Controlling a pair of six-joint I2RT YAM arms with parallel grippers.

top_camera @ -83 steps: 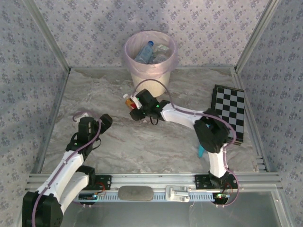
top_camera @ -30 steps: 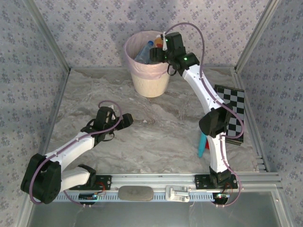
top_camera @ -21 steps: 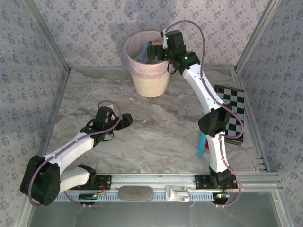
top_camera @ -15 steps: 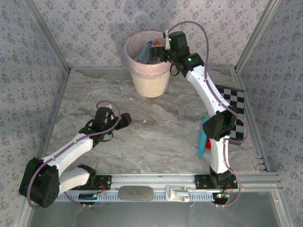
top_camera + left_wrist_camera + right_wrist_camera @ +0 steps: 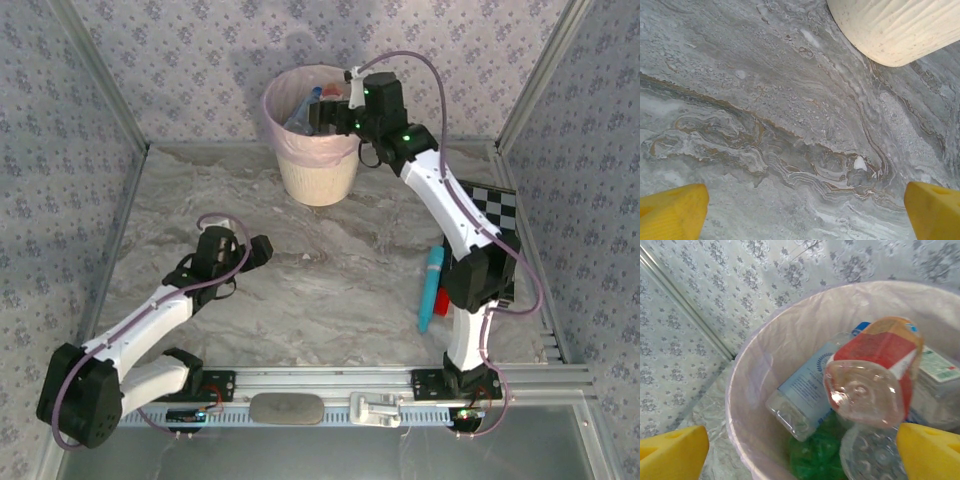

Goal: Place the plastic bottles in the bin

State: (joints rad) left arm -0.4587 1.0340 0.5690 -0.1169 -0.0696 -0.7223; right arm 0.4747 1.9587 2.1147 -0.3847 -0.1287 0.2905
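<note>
Right gripper [image 5: 800,452]: jaws wide apart, red-labelled bottle [image 5: 871,371] untouched between them (inside the bin [image 5: 752,375])
Left gripper [image 5: 805,212]: jaws apart, table [image 5: 765,100] between them

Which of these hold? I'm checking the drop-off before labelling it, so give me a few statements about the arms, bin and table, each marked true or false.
1. The right gripper is above the bin. True.
2. Its fingers clamp the orange-red-labelled bottle. False: they stand wide apart, and the bottle touches neither.
3. The left gripper grips a bottle. False: it is open above bare table.
4. The turquoise stick lies on the table. True.
5. The bin is empty. False: it holds several bottles.
</note>
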